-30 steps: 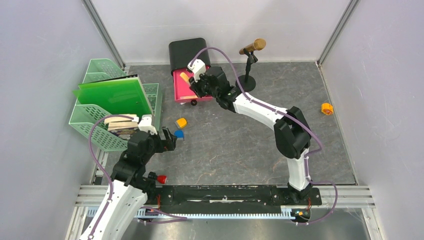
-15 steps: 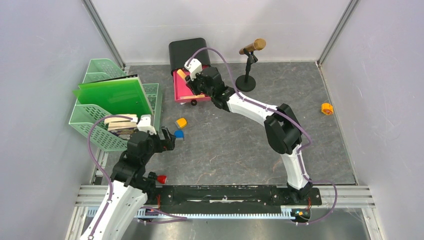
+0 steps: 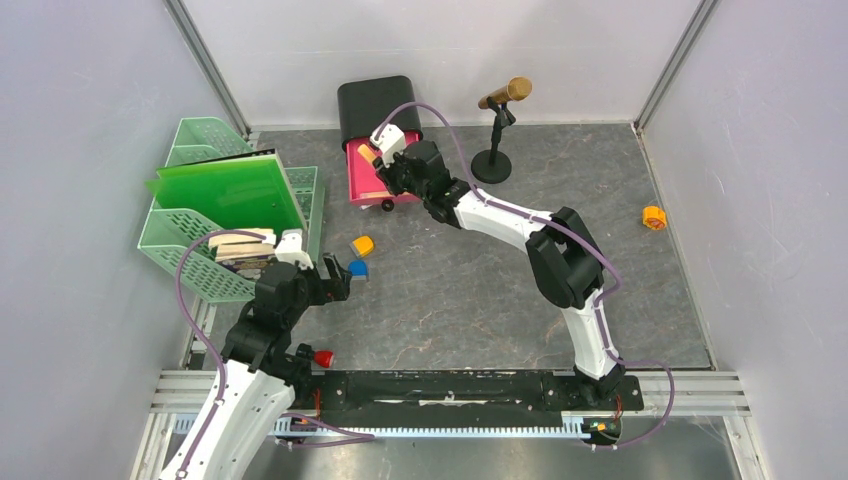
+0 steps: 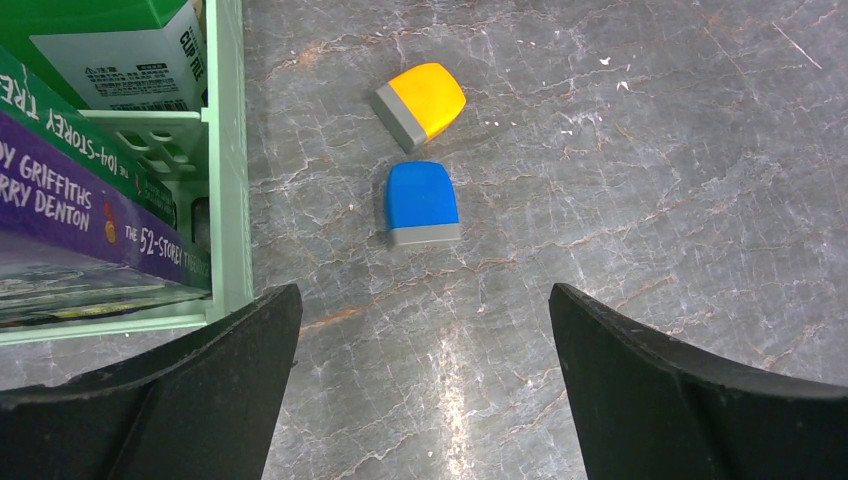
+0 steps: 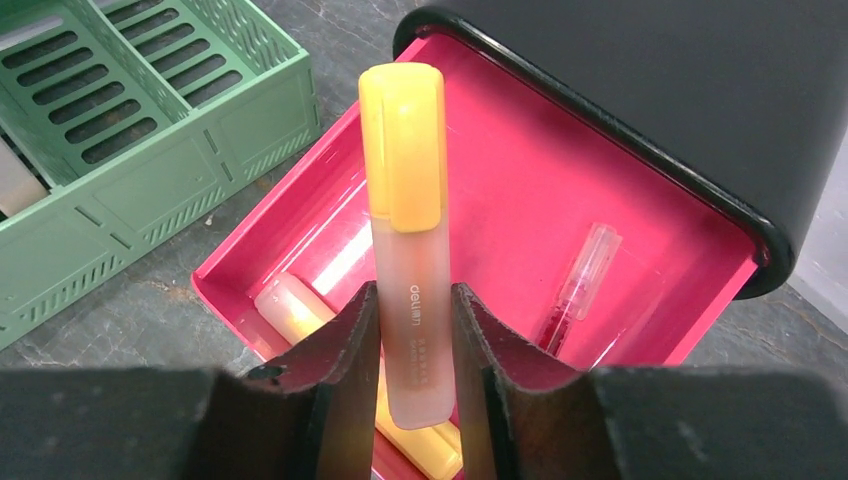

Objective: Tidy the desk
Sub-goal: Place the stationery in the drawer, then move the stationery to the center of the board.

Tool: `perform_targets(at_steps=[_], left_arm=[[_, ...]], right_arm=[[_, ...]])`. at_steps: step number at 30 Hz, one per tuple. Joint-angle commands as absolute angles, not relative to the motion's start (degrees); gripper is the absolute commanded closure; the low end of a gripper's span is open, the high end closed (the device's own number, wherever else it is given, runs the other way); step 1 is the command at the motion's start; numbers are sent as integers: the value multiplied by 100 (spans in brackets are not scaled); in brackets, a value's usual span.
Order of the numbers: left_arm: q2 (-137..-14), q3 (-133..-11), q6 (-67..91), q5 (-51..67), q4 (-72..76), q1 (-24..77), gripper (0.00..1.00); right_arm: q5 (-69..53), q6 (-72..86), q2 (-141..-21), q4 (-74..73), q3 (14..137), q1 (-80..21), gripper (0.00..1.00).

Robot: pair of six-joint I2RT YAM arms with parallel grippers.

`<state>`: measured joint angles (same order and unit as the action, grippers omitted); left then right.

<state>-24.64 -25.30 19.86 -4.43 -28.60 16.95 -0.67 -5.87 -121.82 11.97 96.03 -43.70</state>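
Highlighter sits pinched in R end effector, long axis pointing up-frame, w/ open pink drawer directly beneath, upper centre of top view. R arm nearer drawer. L end effector spread wide above blue eraser on desk, lower left.

A blue eraser lies mid-frame on the grey marbled desk, a yellow eraser just above it. A green tray holding books fills the left edge. The left gripper is spread wide along the bottom.
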Motion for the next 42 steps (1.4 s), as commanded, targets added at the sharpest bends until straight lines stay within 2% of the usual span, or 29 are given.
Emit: perform_targets(at_steps=[1, 3, 6, 15, 19, 23, 32, 42], left_arm=[[-2453, -2540, 2089, -535, -2769, 1669, 0], [-2452, -2540, 2098, -536, -2769, 1670, 0], [-2457, -2540, 2100, -538, -2769, 1669, 0], [-2433, -2539, 2105, -571, -2779, 1669, 0], [-2418, -2536, 2109, -580, -2786, 1670, 0], [-2398, -2541, 2109, -607, -2796, 1668, 0], [-2538, -2638, 2010, -285, -2749, 1669, 0], [-3960, -3171, 2112, 1060, -2591, 1670, 0]], right_arm=[[169, -703, -12088, 1421, 9609, -4360, 60], [196, -711, -12077, 1417, 9631, -4358, 50], [235, -729, -12043, 1429, 9679, -4361, 43], [53, -601, -11632, 1376, 9608, -4360, 28], [-168, -441, -11320, 1203, 9458, -4364, 19], [-392, -187, -10870, 950, 9093, -4360, 14], [-527, 629, -9385, 309, 7324, -4279, 2], [-581, 1493, -8050, -170, 5532, -4119, 2]])
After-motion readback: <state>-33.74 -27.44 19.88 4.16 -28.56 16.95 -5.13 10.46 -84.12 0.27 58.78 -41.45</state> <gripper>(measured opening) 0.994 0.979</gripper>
